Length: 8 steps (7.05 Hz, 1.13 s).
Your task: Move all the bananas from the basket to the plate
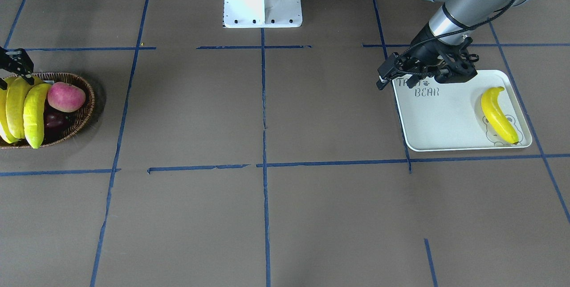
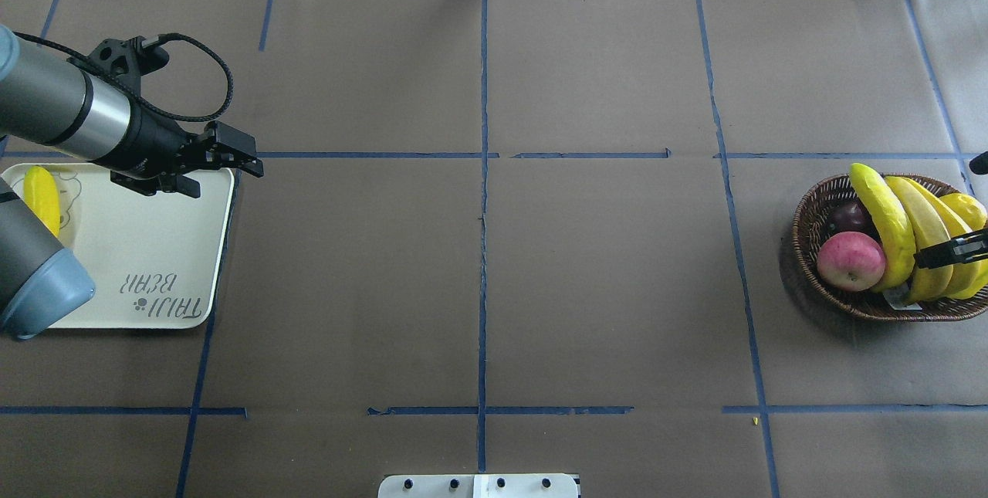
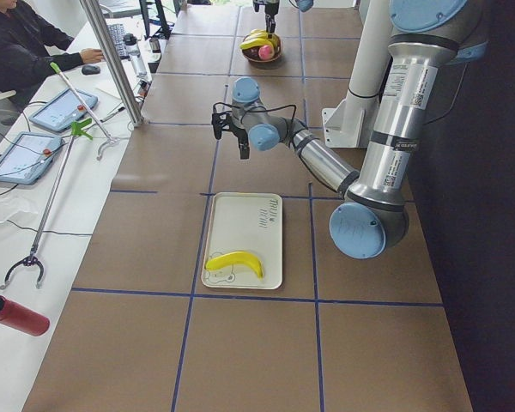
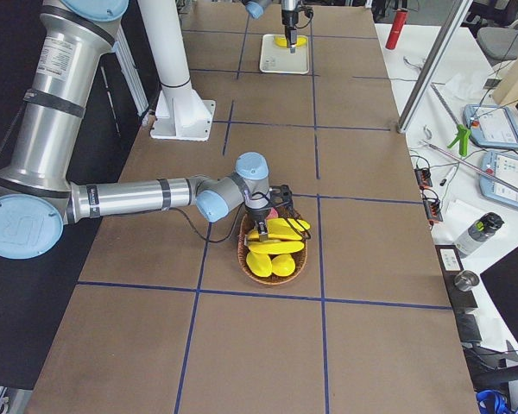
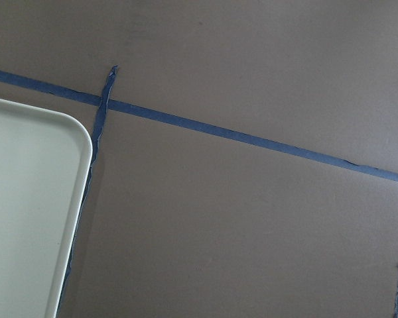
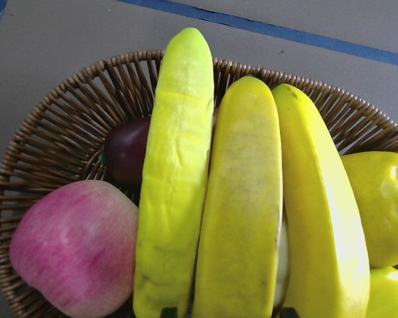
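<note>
Logged the left arm (image 2: 69,112) stretched low over the far side of the plate (image 2: 154,251), wrist pointing almost straight down. Placed the left gripper (image 2: 251,160) just past the plate's far right corner, above a crossing of blue tape (image 2: 483,174); fingers apart, holding nothing.

Traced the right arm (image 4: 129,198) lying level, wrist bent straight down over the basket (image 2: 806,228). Found the right gripper (image 1: 17,78) hanging close above the fruit, spread wide. Its tips show either side of the middle banana (image 6: 242,199); cannot tell whether touching.

Counted three bananas (image 2: 888,224) side by side in the basket, far ends poking past the rim. Spotted the fourth banana (image 2: 42,197) at the plate's far left, over the bear outline, partly hidden by the arm in the overhead view.

Edges:
- Pink apple (image 2: 850,260) pressed against the leftmost banana.
- Dark fruit (image 6: 126,149) just beyond the apple.
- Rounder yellow fruit (image 6: 378,205) packed in on the right.
- Lettering uncovered at the plate's near right.

Noted plate and basket well apart, at the left and right ends. Between them, only broad brown table (image 2: 494,289) and tape lines.
</note>
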Each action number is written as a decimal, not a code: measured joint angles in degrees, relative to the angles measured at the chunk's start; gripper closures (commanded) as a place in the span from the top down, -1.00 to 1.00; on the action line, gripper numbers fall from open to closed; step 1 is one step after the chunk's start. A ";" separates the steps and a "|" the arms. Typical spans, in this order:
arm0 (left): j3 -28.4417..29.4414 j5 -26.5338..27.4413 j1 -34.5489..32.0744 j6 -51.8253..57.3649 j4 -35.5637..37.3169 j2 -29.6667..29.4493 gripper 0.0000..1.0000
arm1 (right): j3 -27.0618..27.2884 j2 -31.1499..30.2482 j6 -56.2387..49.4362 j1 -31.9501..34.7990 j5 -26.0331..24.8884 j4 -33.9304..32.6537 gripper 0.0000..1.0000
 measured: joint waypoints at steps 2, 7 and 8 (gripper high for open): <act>-0.04 0.09 -0.01 -0.99 0.00 0.17 0.99 | 0.03 -0.06 -1.11 0.12 0.26 0.06 -0.98; -0.05 0.12 0.07 -1.58 0.00 0.21 0.99 | 5.10 -2.47 -2.42 6.99 1.78 0.27 -1.00; -0.05 0.12 0.14 -1.61 0.00 0.19 0.99 | 7.15 -2.80 -2.69 10.00 3.62 -0.10 -1.00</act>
